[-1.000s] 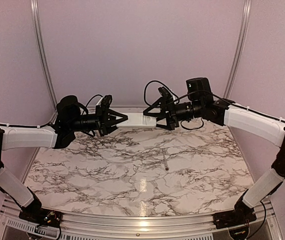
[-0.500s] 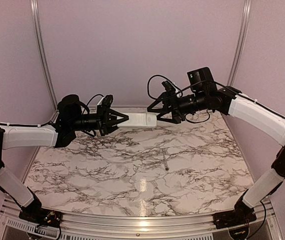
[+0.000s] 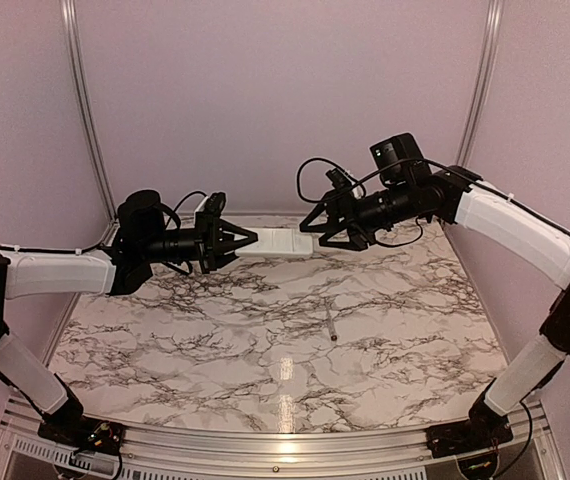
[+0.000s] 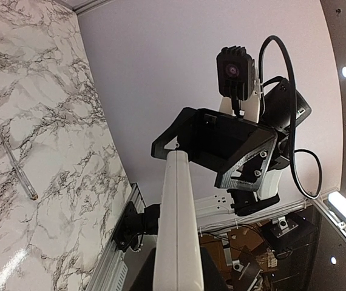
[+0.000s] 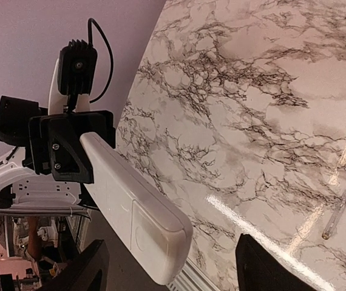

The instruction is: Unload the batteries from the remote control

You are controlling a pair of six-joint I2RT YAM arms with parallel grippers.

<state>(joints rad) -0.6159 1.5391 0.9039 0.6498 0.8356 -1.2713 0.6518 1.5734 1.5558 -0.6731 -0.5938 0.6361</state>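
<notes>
The left claw (image 3: pixel 249 240) grips one end of the white remote control (image 3: pixel 283 242), holding it level in the air above the desk (image 3: pixel 165 340). The right claw (image 3: pixel 314 232) stands wide, its fingers (image 5: pixel 91 273) either side of the remote's free end, not touching it. The battery cover (image 5: pixel 152 233) looks closed there — no batteries in sight — so unloading seems barely begun: cover off, then cells out. A thin rod (image 3: pixel 331 328) lies on the desk below.

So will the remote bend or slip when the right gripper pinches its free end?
Probably stiff: the remote juts straight out from the left gripper without sagging. Its smooth, glossy white shell may slip, so pinch the flat faces. Likely light, held by one end.
</notes>
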